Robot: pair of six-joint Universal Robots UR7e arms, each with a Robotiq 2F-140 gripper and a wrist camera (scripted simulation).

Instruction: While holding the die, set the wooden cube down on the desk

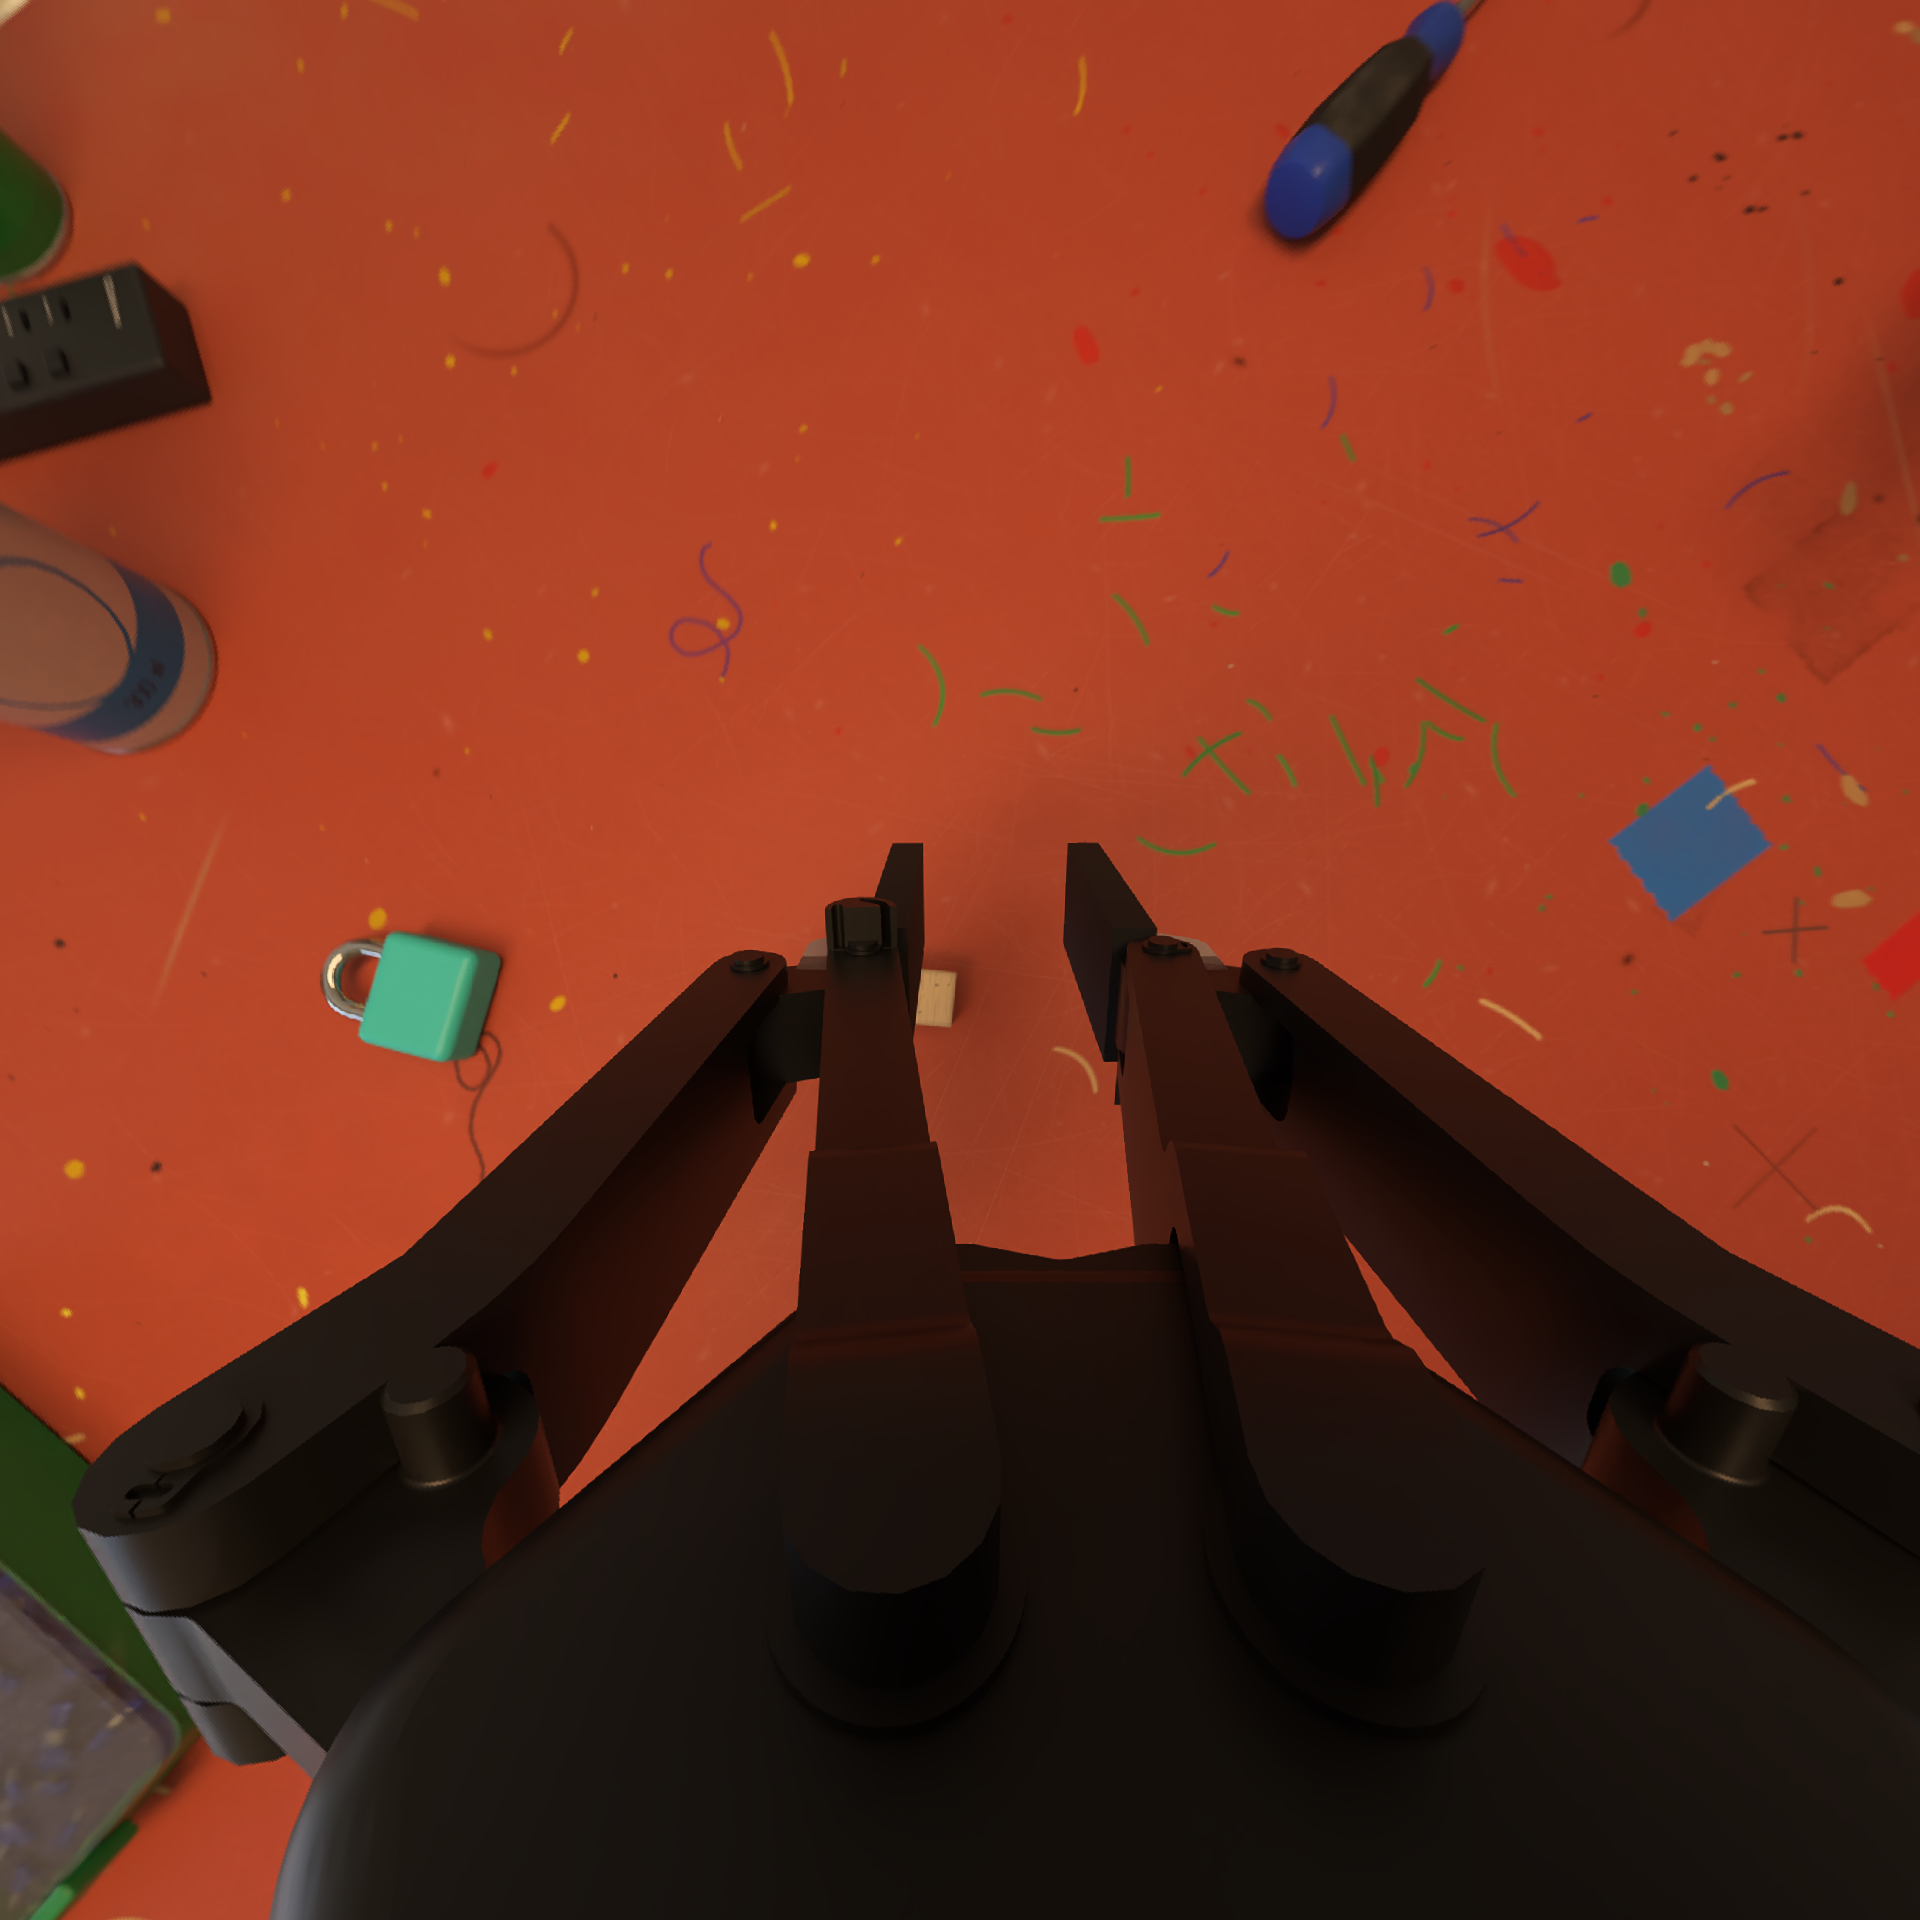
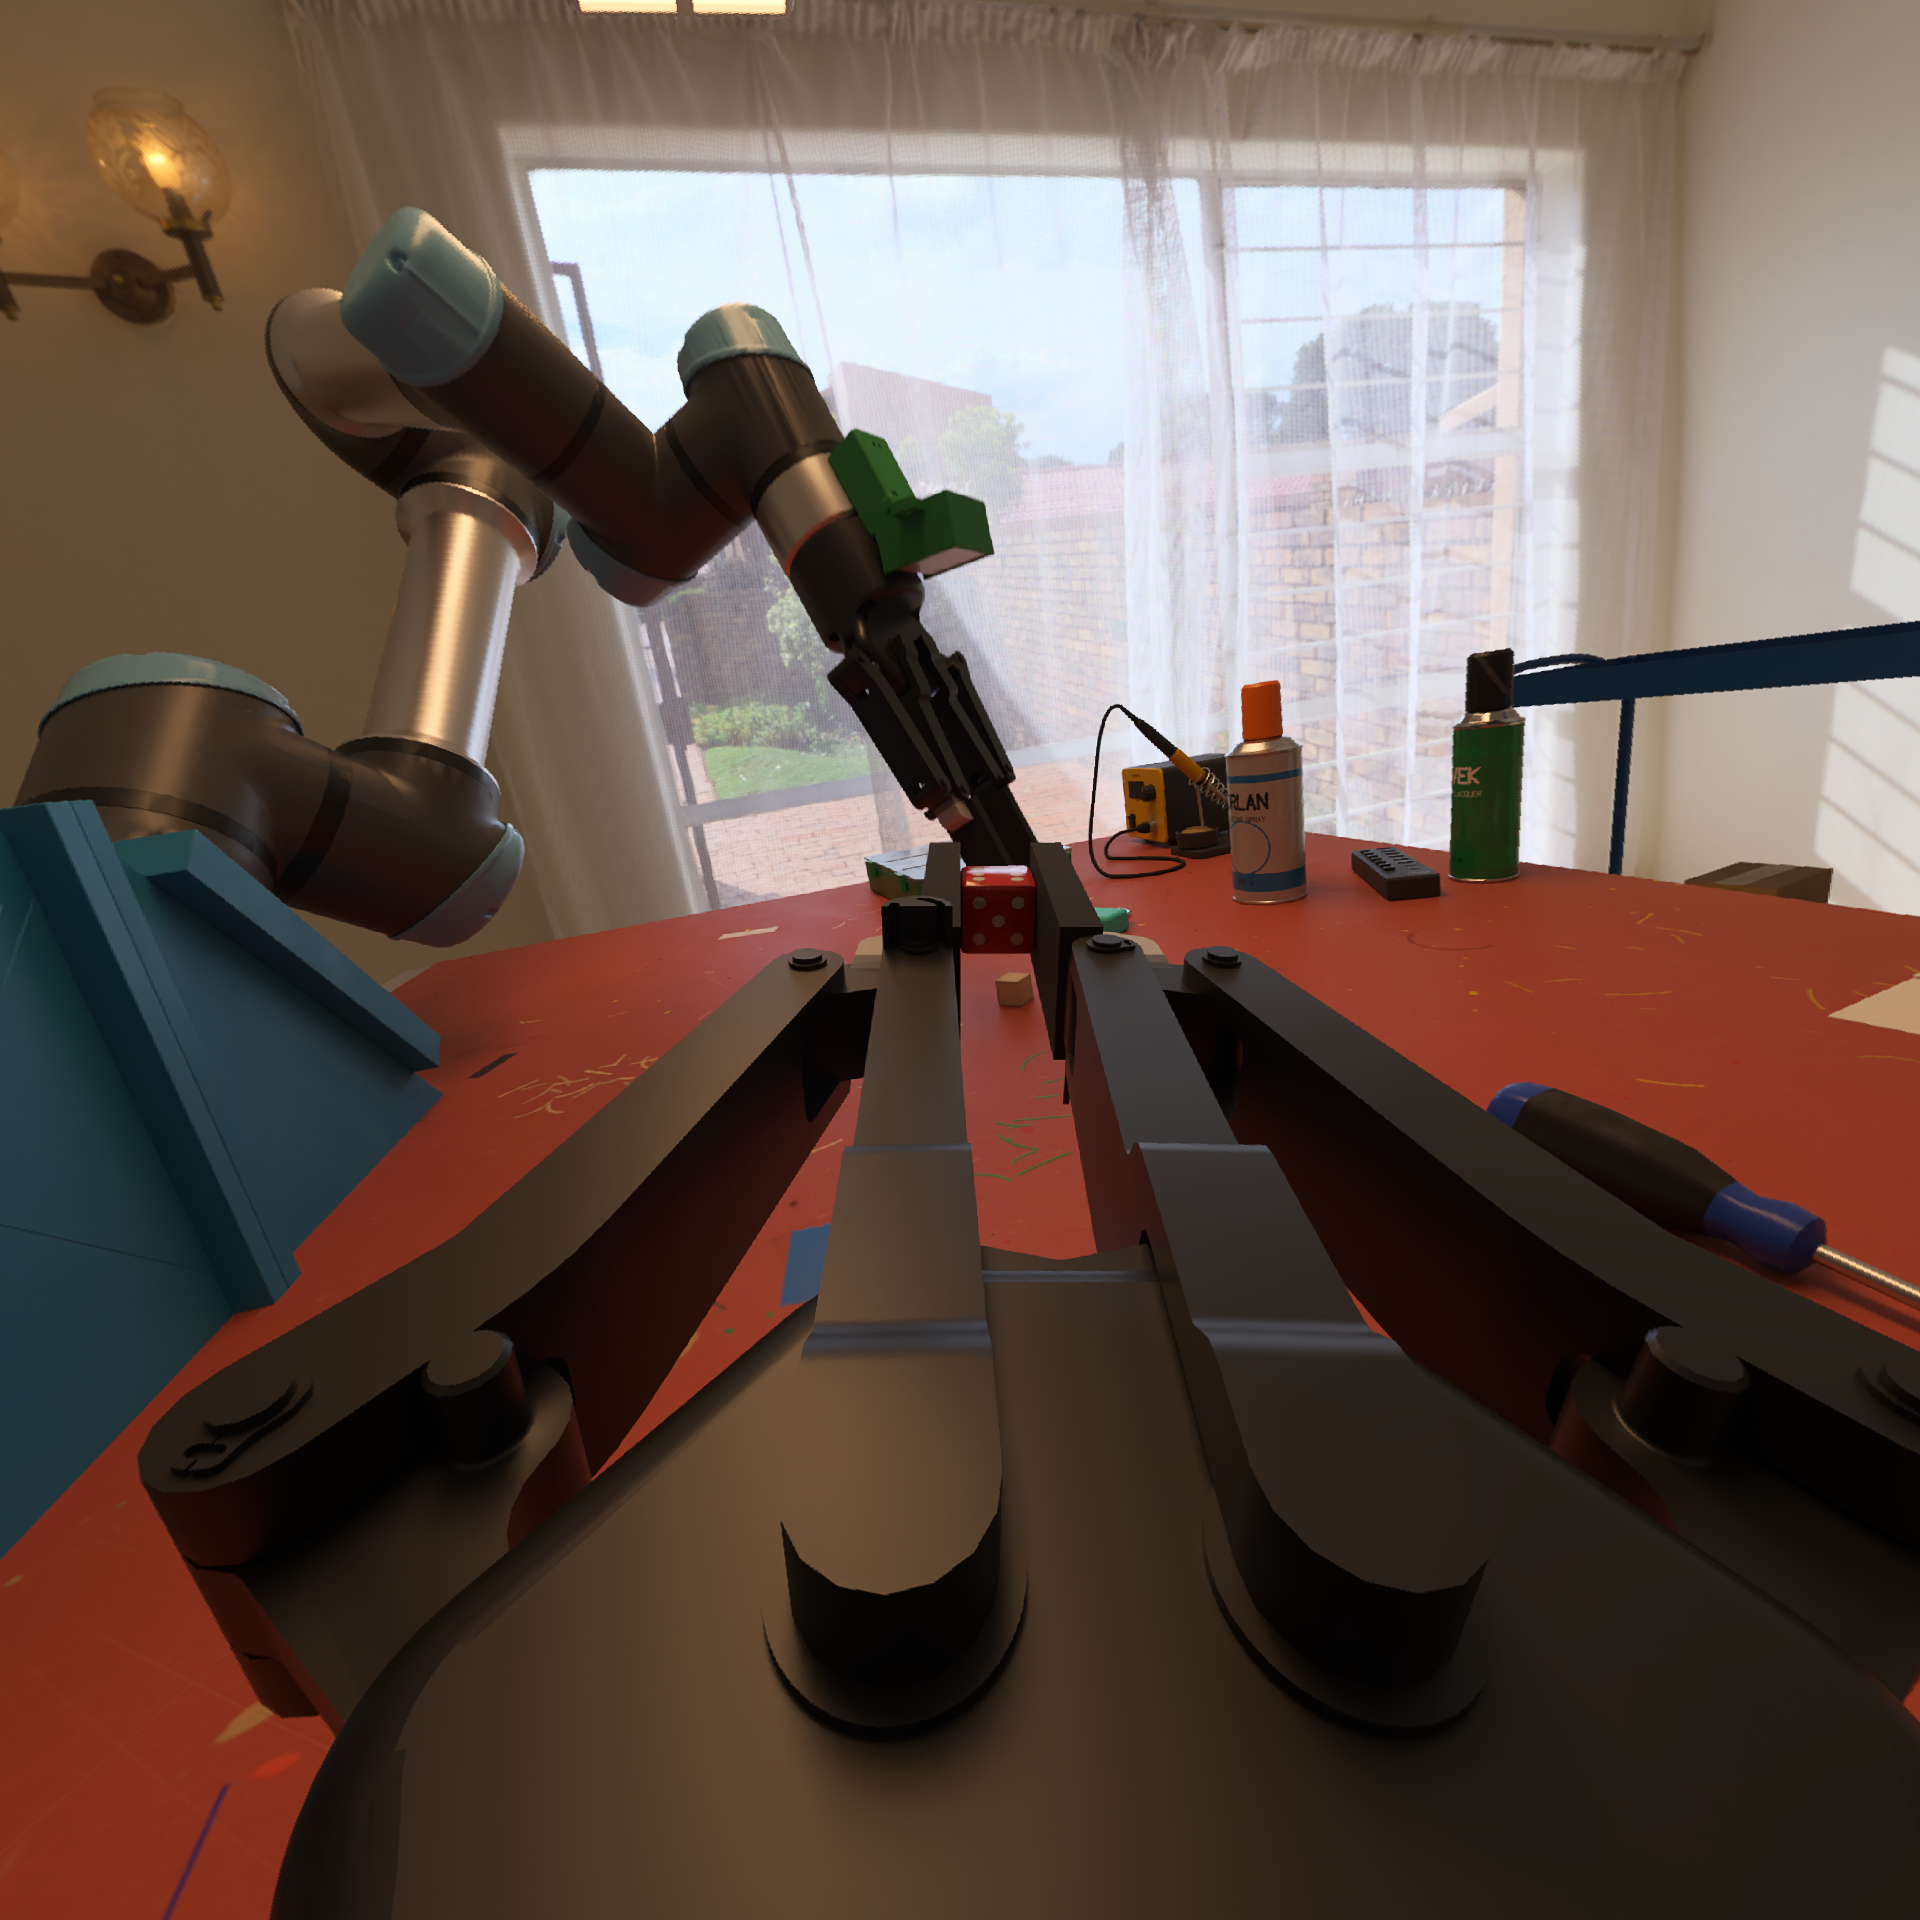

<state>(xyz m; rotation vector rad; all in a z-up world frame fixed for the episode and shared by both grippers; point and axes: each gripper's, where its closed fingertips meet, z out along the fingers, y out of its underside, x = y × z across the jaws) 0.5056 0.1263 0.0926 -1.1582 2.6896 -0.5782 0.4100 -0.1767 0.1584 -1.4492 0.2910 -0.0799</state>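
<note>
The small pale wooden cube (image 1: pixel 936 997) lies on the red desk (image 1: pixel 935 468), partly hidden behind my left finger. My left gripper (image 1: pixel 993 883) is open and empty, hanging above the desk with the cube below it and apart from it. In the right wrist view the cube (image 2: pixel 1013 989) rests on the desk beyond my fingers. My right gripper (image 2: pixel 995 894) is shut on a red die with white dots (image 2: pixel 997 908) and holds it above the desk. The left arm (image 2: pixel 623 457) reaches down behind the die.
A green padlock (image 1: pixel 421 992) lies left of the cube. A blue-handled screwdriver (image 1: pixel 1361 120) lies far right. A black block (image 1: pixel 88 348) and spray cans (image 1: pixel 94 644) stand at the left. A soldering station (image 2: pixel 1164 800) stands at the back.
</note>
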